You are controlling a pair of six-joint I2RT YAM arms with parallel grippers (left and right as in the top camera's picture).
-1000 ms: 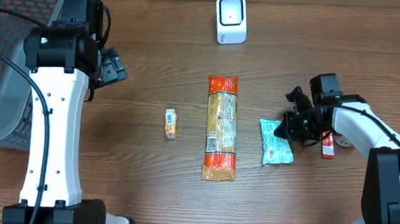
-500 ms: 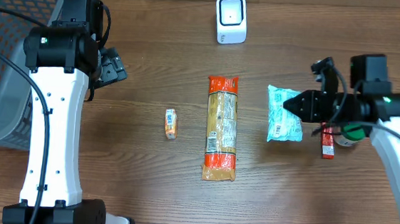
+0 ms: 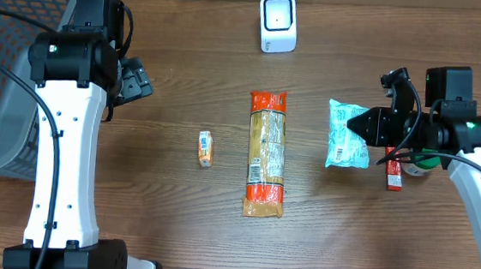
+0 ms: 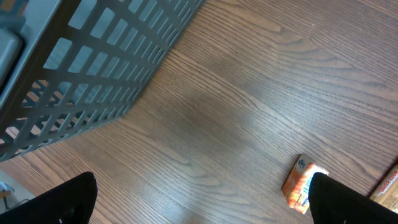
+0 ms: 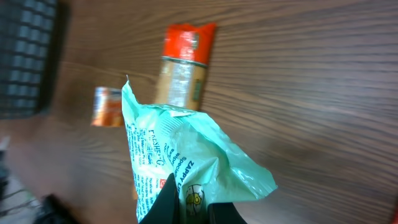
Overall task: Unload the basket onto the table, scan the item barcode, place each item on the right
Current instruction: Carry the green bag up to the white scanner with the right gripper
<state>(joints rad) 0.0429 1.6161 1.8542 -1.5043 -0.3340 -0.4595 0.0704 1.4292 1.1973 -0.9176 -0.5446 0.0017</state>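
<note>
Mint-green plastic is pinched in the right claw (image 3: 377, 126), whose fingers are closed tight on one edge of the green packet (image 3: 348, 136). A second ago that packet lay flat on the table beside the claw; now it is lifted off the wood and sits nearer the scanner's side. The pick looks done, and showing the barcode remains. The packet juts out ahead of the fingertips, print visible, barcode not made out. Just behind the claw lies a small red item (image 3: 394, 174). Farther ahead lies a long orange packet (image 3: 266, 154). The white scanner (image 3: 278, 23) stands well apart. Farthest off, the left claw (image 3: 137, 83) hangs wide and empty.
</note>
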